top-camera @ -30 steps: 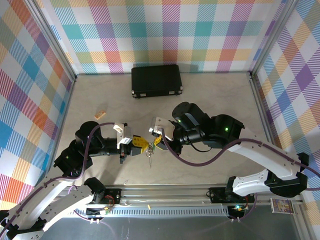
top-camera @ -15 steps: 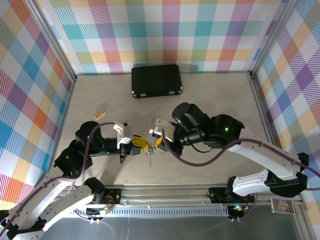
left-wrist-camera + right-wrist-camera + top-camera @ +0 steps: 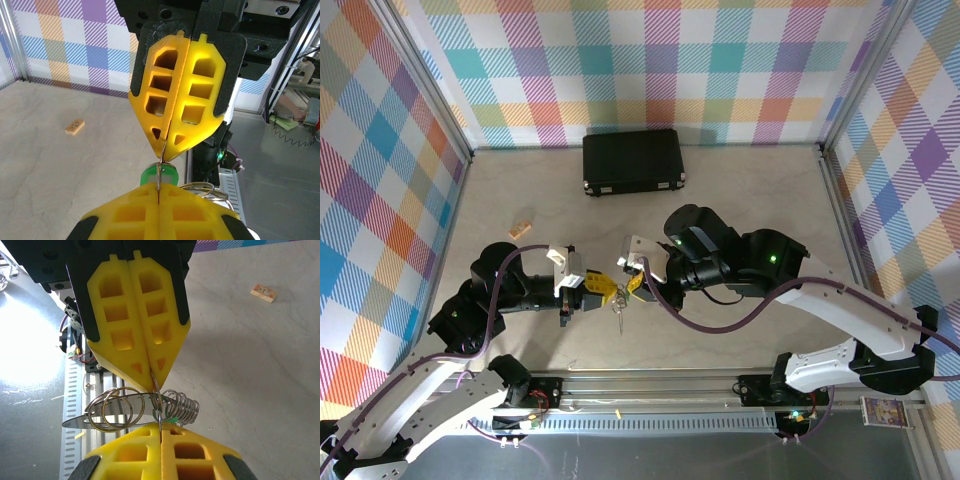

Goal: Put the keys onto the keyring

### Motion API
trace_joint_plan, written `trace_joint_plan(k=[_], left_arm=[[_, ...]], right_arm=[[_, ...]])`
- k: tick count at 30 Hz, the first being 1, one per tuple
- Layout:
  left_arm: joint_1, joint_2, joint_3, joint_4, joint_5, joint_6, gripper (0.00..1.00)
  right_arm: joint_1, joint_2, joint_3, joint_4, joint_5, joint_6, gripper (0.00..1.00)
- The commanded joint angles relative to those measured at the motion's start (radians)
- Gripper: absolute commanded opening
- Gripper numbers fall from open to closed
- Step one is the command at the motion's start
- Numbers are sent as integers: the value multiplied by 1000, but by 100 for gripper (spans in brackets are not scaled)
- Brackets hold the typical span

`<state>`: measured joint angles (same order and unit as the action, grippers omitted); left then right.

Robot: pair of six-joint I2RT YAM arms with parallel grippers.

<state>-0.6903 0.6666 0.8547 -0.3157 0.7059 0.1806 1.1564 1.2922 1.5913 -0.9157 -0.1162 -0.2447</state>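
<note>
Above the table's near middle, my left gripper (image 3: 604, 292) and right gripper (image 3: 631, 281) meet tip to tip. Both are shut on the keyring (image 3: 157, 399), a thin silver loop seen edge-on between the two pairs of yellow fingers. In the left wrist view my left gripper (image 3: 159, 190) pinches the loop from below, and the green-headed key (image 3: 150, 176) hangs just behind it. In the right wrist view my right gripper (image 3: 160, 429) grips the loop. A row of small silver rings (image 3: 184, 407) and a flat silver key (image 3: 95, 419) hang from it. The bunch dangles below the fingertips (image 3: 618, 312).
A black rectangular case (image 3: 633, 161) lies at the back of the table. A small wooden block (image 3: 522, 228) sits at the left, also seen as the block (image 3: 74, 126) on the beige tabletop. The metal rail (image 3: 650, 386) runs along the near edge, just below the grippers.
</note>
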Motion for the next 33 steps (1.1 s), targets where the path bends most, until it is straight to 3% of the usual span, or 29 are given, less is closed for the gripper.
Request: trace_joint_plan(k=[1,33], left_arm=[[11,-4,-5,8,11,12,0],[11,-6,-5,14,20,5,0]], right_arm=[[8,-2,-1,29,-13,-5,0],[14,42,25,56,-32,-43,0]])
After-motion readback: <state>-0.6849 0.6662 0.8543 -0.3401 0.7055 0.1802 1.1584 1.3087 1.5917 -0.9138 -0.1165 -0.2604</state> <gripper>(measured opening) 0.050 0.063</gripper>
